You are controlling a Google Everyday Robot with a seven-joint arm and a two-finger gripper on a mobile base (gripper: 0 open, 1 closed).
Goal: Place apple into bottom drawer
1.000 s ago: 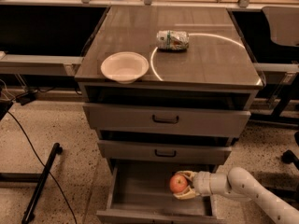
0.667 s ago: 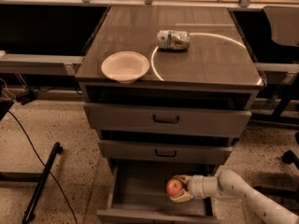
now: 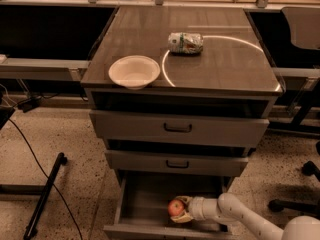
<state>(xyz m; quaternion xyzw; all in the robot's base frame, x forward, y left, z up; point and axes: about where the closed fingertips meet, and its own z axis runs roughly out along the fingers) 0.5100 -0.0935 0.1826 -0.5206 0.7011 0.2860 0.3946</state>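
Note:
The small red-orange apple point(image 3: 175, 207) is low inside the open bottom drawer point(image 3: 135, 204) of the grey cabinet. My gripper point(image 3: 182, 209) reaches in from the lower right on a white arm point(image 3: 235, 215) and is opening around the apple, fingers at its right side. The apple sits at or just above the drawer floor; I cannot tell if it touches.
On the cabinet top point(image 3: 225, 59) stand a white bowl point(image 3: 134, 71) at front left and a crushed silver-green can point(image 3: 185, 42) at the back. The two upper drawers point(image 3: 178, 128) are closed. A black chair base point(image 3: 295, 204) is at right, a black cable and stand point(image 3: 42, 194) at left.
My gripper has carried the apple lower and slightly left, deeper into the bottom drawer. Nothing on the cabinet top moved.

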